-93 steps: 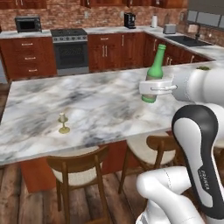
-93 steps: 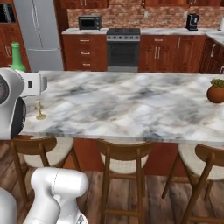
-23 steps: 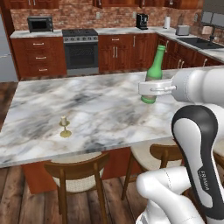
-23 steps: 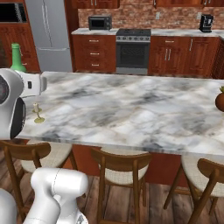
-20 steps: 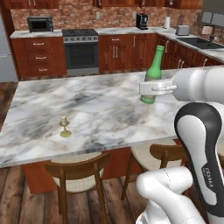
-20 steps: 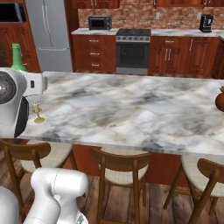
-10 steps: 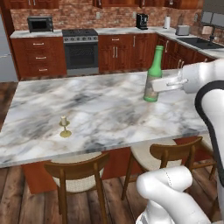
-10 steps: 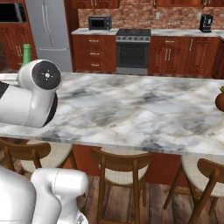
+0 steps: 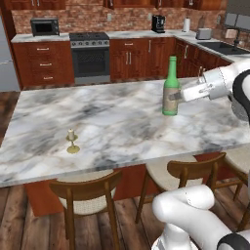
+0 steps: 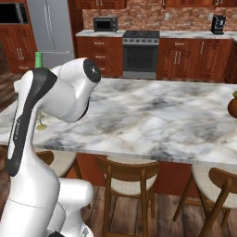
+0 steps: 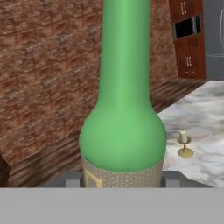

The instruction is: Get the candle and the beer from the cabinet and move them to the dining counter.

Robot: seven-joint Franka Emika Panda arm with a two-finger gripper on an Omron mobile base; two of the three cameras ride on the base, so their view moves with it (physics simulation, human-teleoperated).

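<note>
1 plant pot (image 10: 233, 107), right base view.

In the left base view our arm rises from the lower right corner, loops out past the right edge and comes back in at the upper right, with the wrist level and pointing left. Our gripper (image 9: 181, 95) sits right of centre, its jaws partly spread on either side of the bottle (image 9: 171, 90). In the right base view our elbow fills the left side.
</note>
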